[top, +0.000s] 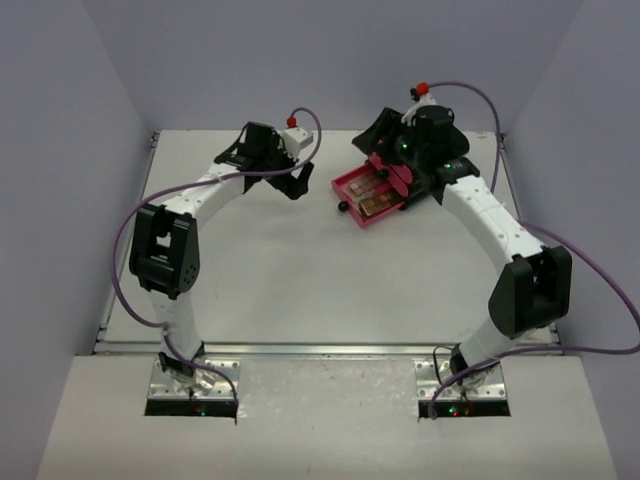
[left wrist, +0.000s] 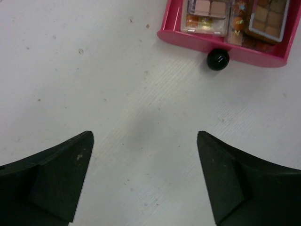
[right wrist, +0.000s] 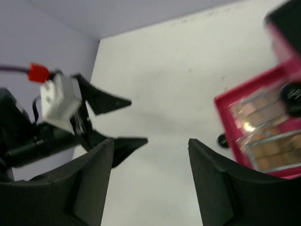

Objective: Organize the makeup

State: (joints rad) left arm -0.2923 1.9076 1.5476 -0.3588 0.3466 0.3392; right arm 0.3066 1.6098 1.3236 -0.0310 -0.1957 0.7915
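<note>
table (top: pixel 300 280): white, kinda scuffed, sitting between pale purple walls (top: pixel 330 60) | pink drawer (left wrist: pixel 188 41): standing open, sitting toward the far right of the table | knob (left wrist: pixel 217 59): round, glossy black, sticking out from the drawer's front wall, hanging just over the tabletop

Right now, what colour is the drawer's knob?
The knob is black, on a pink drawer; left wrist view shows it best.

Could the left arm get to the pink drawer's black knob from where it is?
Probably yes. The left claw stands open and empty, with only bare table between it and the knob; nothing blocks the way.
</note>
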